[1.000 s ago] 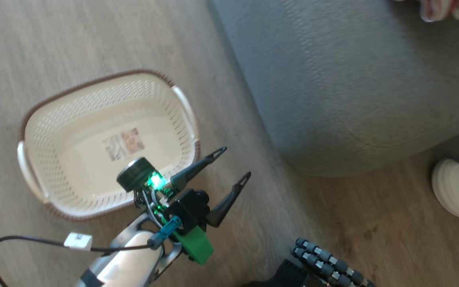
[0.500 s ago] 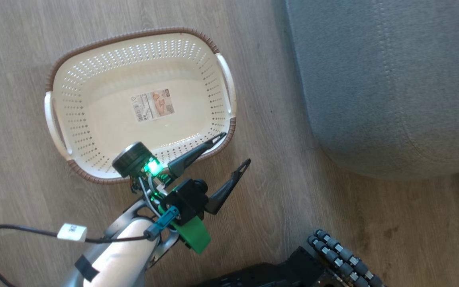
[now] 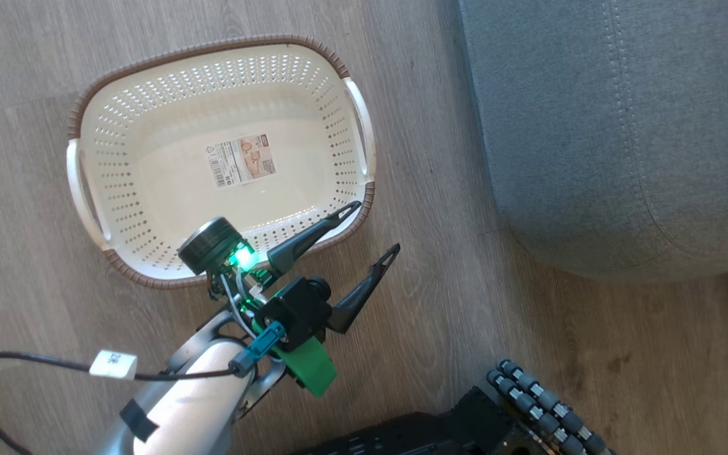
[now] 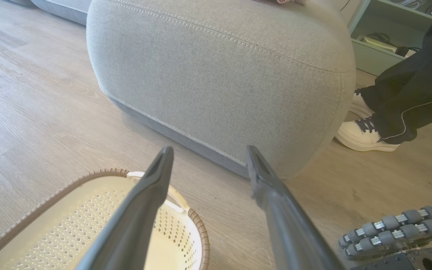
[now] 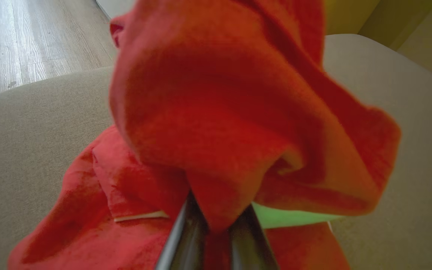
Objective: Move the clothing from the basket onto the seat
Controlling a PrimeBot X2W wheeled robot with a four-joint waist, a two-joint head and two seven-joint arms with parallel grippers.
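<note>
Right gripper (image 5: 218, 212): clenched on a fold of the held garment (image 5: 219, 112), low centre of the right wrist view. Pinched near one edge, hence hanging bunched and covering most of the frame.
Held garment: raised above the seat (image 5: 21, 131) and not yet let go. Judged ready for release, with grey cushion beneath on both sides.
Second garment (image 5: 77, 217): lower left of the same view, lying flat on the seat with a white band in sight. Touching the held one or just under it, cannot tell which.
Basket (image 3: 212, 47): upper left of the head view, on the floor (image 3: 440, 316). Bare inside but for the paper label (image 3: 241, 161), so probably nothing left to fetch.
Left gripper (image 3: 373, 227): centre of the head view, fingers spread wide and grasping nothing. Parked over the basket's lower right rim, probably on idle standby.
Seat edge: rounded corner at right centre of the head view, with a strip of bare floor between it and the basket's right handle.
Open room: plenty of cushion at left and right of the right wrist view for laying the garment down. Free floor around the left gripper.
Crowded side: a person's shoe (image 4: 366, 135) at right centre of the left wrist view, close to the seat's corner, and the wheeled base (image 3: 541, 404) at bottom right of the head view. Best avoided by any swing that way.
</note>
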